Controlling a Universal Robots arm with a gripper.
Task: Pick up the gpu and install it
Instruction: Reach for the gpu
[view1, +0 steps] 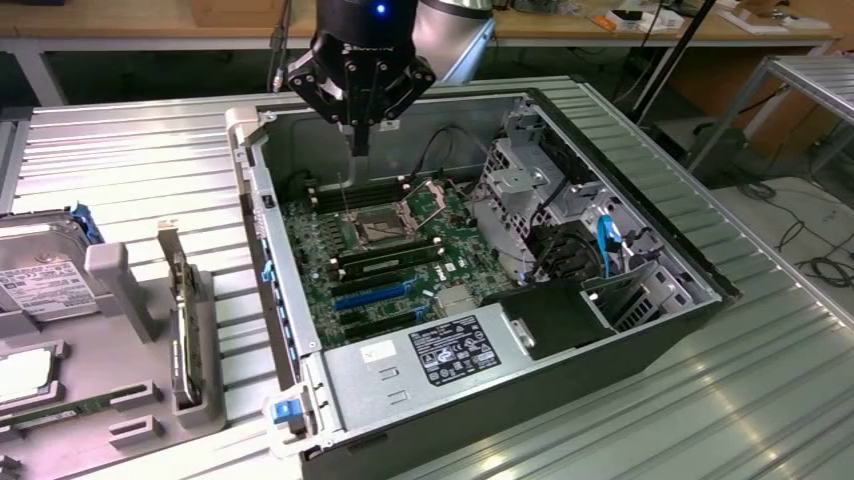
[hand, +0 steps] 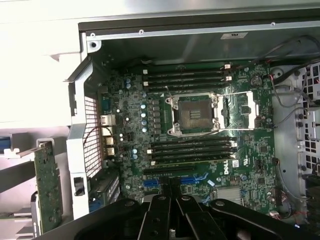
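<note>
The gpu stands on edge in a grey holder on the table, at the exterior view's left of the open computer case. It is a thin greenish card with a silver end bracket. My gripper hangs above the far end of the case, over the motherboard, well away from the gpu. Its fingers are shut together with nothing between them. In the wrist view the gripper sits over the board's blue expansion slots.
The motherboard carries an open CPU socket and memory slots. A power supply and drive cage with cables fill the case's other side. A hard drive and memory stick lie in the holder.
</note>
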